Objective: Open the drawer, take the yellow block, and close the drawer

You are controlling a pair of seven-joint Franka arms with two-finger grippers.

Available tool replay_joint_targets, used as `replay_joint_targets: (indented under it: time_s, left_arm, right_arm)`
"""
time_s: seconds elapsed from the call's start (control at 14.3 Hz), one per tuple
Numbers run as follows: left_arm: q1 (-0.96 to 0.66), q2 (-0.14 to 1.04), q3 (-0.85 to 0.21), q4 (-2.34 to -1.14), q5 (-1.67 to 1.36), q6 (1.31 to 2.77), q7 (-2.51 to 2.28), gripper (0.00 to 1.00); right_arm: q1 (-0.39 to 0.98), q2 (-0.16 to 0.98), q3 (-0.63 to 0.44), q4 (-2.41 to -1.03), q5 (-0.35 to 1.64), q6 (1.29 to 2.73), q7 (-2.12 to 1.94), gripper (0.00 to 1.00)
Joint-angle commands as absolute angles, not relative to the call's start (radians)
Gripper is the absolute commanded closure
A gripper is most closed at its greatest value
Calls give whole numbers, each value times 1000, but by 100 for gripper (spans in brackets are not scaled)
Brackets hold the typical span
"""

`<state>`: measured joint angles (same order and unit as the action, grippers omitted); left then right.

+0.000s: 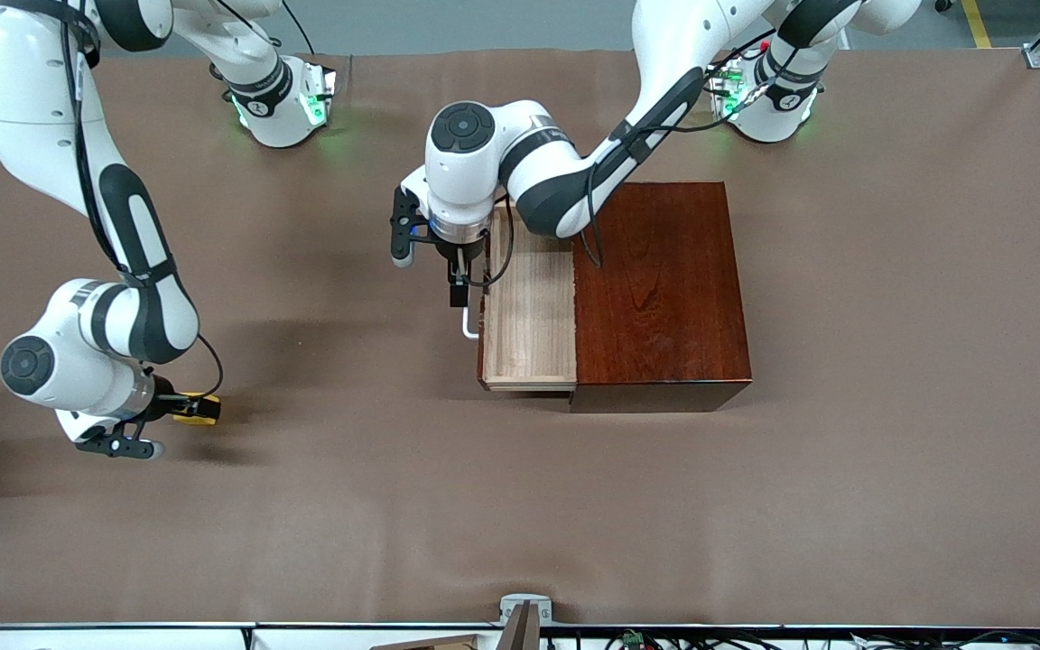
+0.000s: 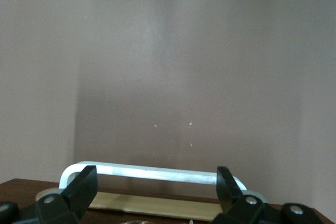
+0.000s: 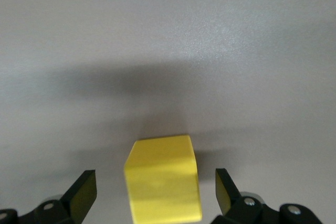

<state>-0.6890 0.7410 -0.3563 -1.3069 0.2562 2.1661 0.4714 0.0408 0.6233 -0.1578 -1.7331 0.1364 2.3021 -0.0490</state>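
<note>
The right gripper [image 1: 184, 408] is low at the right arm's end of the table [image 1: 845, 496]. Its jaws are spread wide, with gaps on both sides of the yellow block [image 3: 164, 184] sitting on the table between them. The left gripper [image 1: 459, 293] is at the white handle [image 2: 152, 172] of the open drawer [image 1: 529, 307], jaws spread on either side of it. The drawer sticks out of the brown box [image 1: 660, 298].

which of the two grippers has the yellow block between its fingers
The right gripper, low over the table near the right arm's end, open around the yellow block. The left gripper is open at the drawer's handle instead.
</note>
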Motion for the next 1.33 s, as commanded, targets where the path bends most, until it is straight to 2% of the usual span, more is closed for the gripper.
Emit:
replay_joint_targets:
  time_s: [0.0, 0.56, 0.91, 1.26]
  left_arm:
    - [-690, 752, -341, -1292, 282, 2146, 482, 0]
    - [-673, 726, -337, -1287, 304, 2008, 488, 0]
    - [-647, 697, -334, -1285, 324, 1902, 528, 0]
    - [-643, 696, -330, -1287, 348, 1804, 529, 0]
  right_arm:
    - [26, 494, -146, -1752, 138, 2180, -48, 0]
    - [29, 154, -146, -1744, 124, 1852, -49, 0]
    - [28, 97, -149, -1664, 114, 1660, -37, 0]
    - [34, -14, -140, -1651, 46, 1585, -35, 0]
